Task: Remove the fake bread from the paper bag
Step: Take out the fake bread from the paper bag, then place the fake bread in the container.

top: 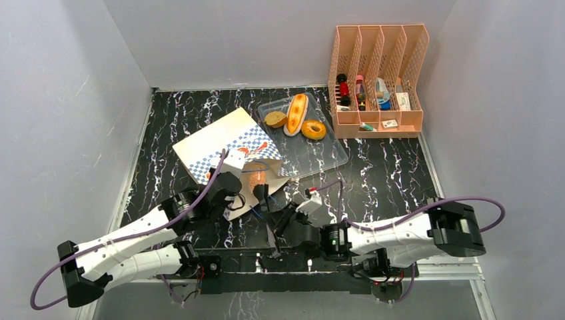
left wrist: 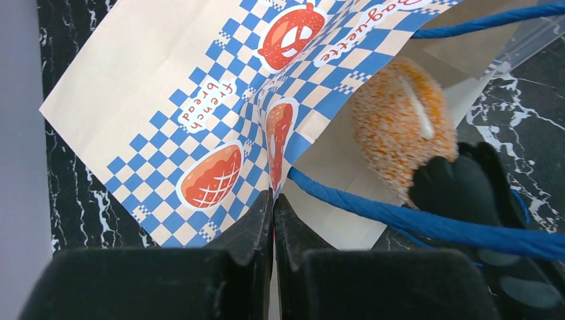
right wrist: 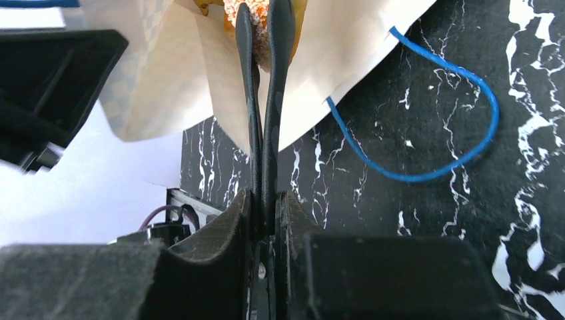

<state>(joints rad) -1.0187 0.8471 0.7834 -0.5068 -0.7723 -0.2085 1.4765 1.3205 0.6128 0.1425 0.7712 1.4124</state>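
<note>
The tan paper bag [top: 220,143] with its blue checkered band lies on the black marble table, mouth toward me. My left gripper [left wrist: 273,197] is shut on the edge of the bag's mouth [left wrist: 283,153] and holds it up. An oval reddish-orange bun [left wrist: 400,137] sits just inside the mouth. My right gripper [right wrist: 266,200] is shut on black tongs [right wrist: 263,100], whose tips pinch that bun [right wrist: 266,27]. Beyond the bag, a long bun [top: 296,113], a brown roll [top: 275,119] and a ring donut [top: 313,129] lie on a clear plastic tray [top: 320,157].
A pink mesh organizer [top: 378,80] with small items stands at the back right. One blue cord handle [right wrist: 433,173] loops over the table by the bag's mouth; another [left wrist: 413,220] crosses in front of the bun. Grey walls enclose the table.
</note>
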